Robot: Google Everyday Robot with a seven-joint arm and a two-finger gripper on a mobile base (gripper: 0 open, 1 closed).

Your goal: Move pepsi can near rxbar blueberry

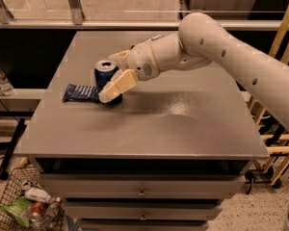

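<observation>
The pepsi can (105, 70), dark blue with a silver top, stands upright on the grey table (183, 124) at its left side. The rxbar blueberry (80, 92), a flat dark blue wrapper, lies just left of the can, its end touching or nearly touching the can's base. My gripper (109, 77) reaches in from the right and straddles the can. One finger (116, 84) is in front of the can and the other (119, 57) is behind it. The jaws are spread wider than the can.
The table's left edge is close beyond the bar. A wire basket (24, 206) with trash sits on the floor at lower left. A water bottle (0, 81) stands on a ledge at the left. A wooden frame (274, 129) stands at the right.
</observation>
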